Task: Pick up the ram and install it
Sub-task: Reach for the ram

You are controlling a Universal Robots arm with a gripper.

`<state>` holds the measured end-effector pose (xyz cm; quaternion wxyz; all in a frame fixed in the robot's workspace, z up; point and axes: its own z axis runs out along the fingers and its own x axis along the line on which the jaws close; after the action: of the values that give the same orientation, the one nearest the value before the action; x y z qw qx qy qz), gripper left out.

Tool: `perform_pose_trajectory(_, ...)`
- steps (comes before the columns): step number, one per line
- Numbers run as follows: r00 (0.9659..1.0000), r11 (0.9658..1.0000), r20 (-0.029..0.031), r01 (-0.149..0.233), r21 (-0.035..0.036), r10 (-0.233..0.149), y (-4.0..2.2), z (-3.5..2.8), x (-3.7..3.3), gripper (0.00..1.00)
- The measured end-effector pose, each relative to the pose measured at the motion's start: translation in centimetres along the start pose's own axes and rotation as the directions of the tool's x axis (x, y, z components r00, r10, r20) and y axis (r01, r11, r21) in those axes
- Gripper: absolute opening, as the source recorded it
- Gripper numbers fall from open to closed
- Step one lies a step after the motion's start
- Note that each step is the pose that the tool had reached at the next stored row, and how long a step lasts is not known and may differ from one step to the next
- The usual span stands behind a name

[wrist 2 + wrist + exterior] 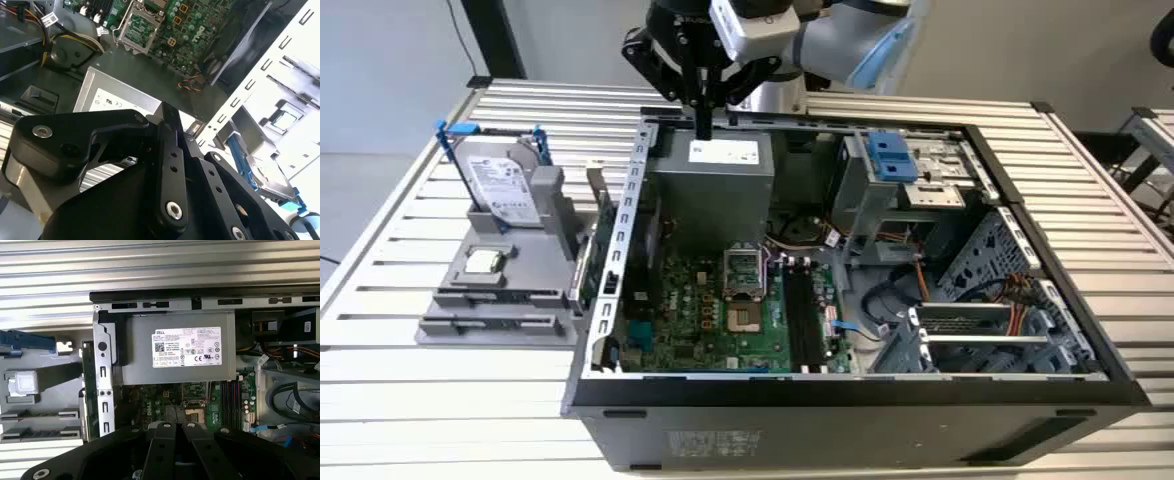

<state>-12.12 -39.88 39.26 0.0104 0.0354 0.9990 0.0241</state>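
The ram appears to be in the long narrow slots at the grey holder's front, outside the open computer case's left wall (624,250); in the first wrist view those slots are at the lower left. My gripper (704,130) hangs over the back of the case, above the silver power supply (714,170), well away from the ram. Its two black fingers (165,445) meet at the tips, with nothing seen between them. In the second wrist view the gripper (167,107) points down at the power supply (115,100). The black memory slots (803,320) lie on the motherboard.
On the grey holder (494,300), at the exterior view's left, stand a silver hard drive with blue brackets (500,185) and a small square CPU chip (483,262). The case holds the CPU socket (742,275), cables (801,235) and a drive cage with a blue latch (891,160). All sits on a slatted metal table (440,400).
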Motion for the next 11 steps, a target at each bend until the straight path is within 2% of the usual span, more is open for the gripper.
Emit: perform_pose_trajectory(11, 1.0000, 1.0000, -0.0001, 0.000, 0.0001, 0.000, -0.01, -0.01, 0.14, 0.00)
